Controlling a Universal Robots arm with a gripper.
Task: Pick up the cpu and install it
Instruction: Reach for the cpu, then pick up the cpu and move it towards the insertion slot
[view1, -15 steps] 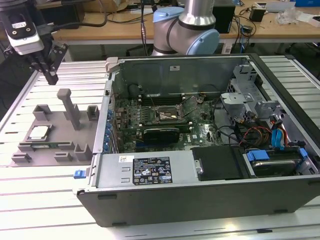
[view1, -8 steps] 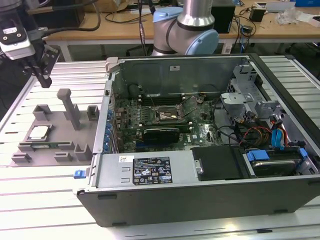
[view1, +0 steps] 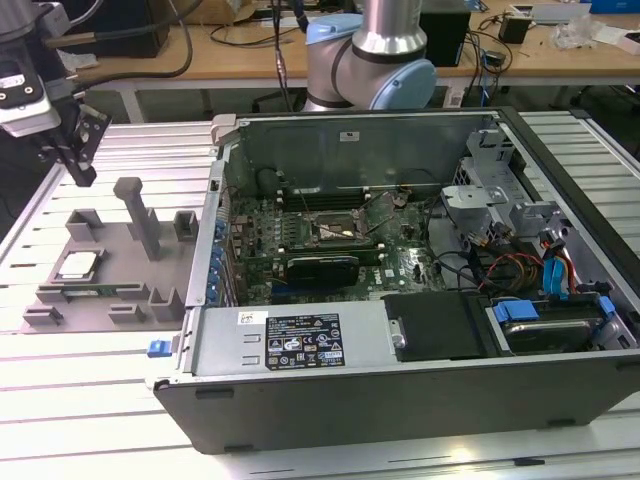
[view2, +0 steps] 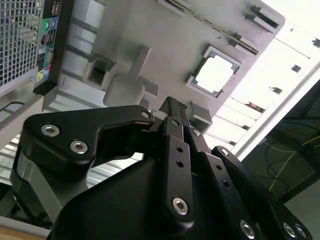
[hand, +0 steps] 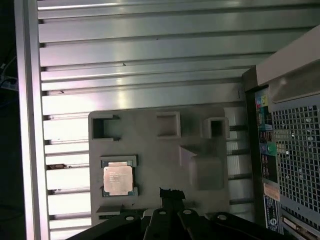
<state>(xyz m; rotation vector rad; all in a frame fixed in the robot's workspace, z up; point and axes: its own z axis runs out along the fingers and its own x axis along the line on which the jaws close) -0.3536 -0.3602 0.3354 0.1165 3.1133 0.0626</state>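
My gripper (view1: 80, 172) hangs above the grey tray (view1: 115, 275), and the exterior view's edge slices off much of its body. In the second wrist view that black body covers a good part of the tray, and glare whitens the cpu (view2: 215, 75) in the tray's pocket, so I get no surface detail. Beside the tray, the computer case (hand: 295, 150) runs off the first wrist view's edge. Farther from the tray, the socket (view1: 335, 232) is too small to judge.

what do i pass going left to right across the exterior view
small silvery square cpu → tall grey plastic post → dark square metal-framed socket → blue flat cables
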